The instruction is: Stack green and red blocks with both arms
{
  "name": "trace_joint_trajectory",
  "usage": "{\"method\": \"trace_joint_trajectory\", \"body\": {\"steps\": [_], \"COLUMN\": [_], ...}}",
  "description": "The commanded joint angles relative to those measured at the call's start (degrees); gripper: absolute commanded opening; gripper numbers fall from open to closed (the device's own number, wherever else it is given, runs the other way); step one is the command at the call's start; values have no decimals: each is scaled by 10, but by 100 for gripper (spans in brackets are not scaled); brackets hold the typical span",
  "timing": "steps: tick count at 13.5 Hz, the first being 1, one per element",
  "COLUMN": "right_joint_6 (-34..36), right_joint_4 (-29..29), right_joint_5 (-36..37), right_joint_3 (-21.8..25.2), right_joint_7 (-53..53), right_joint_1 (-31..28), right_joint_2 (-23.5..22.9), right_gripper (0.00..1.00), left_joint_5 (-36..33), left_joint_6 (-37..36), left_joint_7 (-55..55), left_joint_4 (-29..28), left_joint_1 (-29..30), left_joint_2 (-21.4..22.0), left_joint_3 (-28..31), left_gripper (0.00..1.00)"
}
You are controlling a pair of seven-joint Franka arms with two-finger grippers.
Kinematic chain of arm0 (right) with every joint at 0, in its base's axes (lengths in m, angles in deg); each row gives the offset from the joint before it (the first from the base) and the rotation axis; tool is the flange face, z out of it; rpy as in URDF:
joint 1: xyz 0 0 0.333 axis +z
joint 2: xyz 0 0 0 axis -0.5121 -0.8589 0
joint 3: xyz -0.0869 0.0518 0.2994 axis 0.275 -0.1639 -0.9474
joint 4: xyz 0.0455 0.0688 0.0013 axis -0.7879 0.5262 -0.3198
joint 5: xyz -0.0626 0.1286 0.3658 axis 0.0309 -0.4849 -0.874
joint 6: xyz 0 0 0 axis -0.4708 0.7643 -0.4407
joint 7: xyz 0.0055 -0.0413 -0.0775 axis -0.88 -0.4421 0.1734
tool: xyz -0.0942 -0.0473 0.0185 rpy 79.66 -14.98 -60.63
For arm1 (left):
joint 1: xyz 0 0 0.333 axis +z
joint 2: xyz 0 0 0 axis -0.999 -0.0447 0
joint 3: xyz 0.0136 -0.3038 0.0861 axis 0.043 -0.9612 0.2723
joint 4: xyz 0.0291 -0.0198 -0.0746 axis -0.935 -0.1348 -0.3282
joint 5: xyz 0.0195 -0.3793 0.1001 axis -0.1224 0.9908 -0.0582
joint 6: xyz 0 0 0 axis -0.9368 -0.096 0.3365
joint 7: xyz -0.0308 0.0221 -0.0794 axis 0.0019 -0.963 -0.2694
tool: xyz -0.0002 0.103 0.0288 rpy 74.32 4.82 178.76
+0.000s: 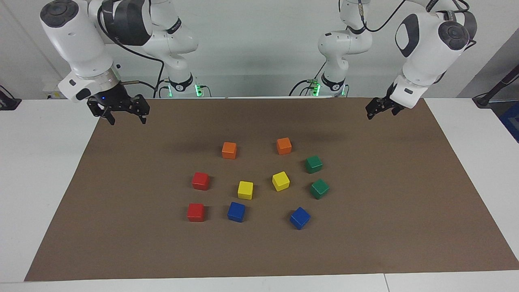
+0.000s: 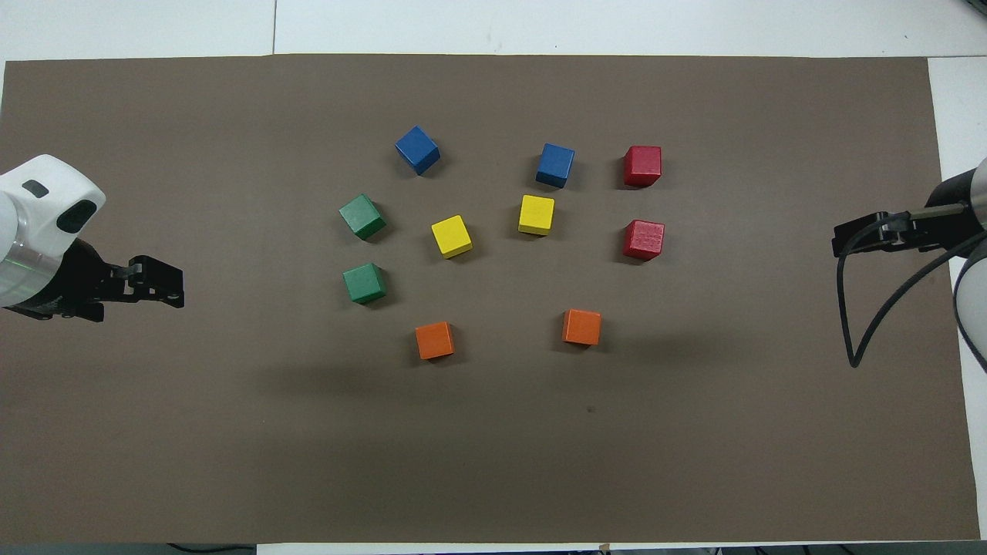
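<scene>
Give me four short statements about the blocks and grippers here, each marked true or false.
1. The two dark green cubes lie toward the left arm's end of the brown mat. True.
2. One bright red cube is stacked on the other. False: the two bright red cubes sit apart on the mat.
3. The right gripper holds nothing. True.
4. The left gripper touches a green cube. False: it hangs over the mat's edge.
</scene>
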Motion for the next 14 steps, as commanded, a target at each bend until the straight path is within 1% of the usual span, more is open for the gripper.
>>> {"method": "trace_joint_trajectory", "body": {"steps": [1,6,7,9,10,12,13,14], "right_joint_6": [-8,-12,-12,-29,-48,-107,-141,-179], "right_joint_4": [15,17,20,37,47,56,60,68], "right_joint_5": [7,7,4,4,4,-3,-3,-3], "right_joint_3": [-5,-6,-6,-6,-6,-6,-7,-7], "right_joint_7": [4,9,33,125,156,217,254,285], "right_joint_1": [-6,-3,-3,38,51,82,94,111], "right_joint_2": [14,14,14,7,-5,-52,-76,-97], "right_gripper": [100,100,100,100,100,100,100,100], "left_joint_5": [9,9,9,8,10,9,10,11], "left_joint_6": [-3,17,12,20,11,-1,8,32], "left_joint_7": [-9,-6,-8,-6,1,14,16,31], "left_joint_4": [4,17,20,25,36,54,70,73], "left_joint_1": [-6,-6,-6,-6,-5,-6,-6,-6], "left_joint_2": [4,2,-4,-11,-17,-19,-21,-22], "left_joint_3": [7,7,7,10,8,3,-2,-3], "left_gripper": [100,100,100,100,100,100,100,100]}}
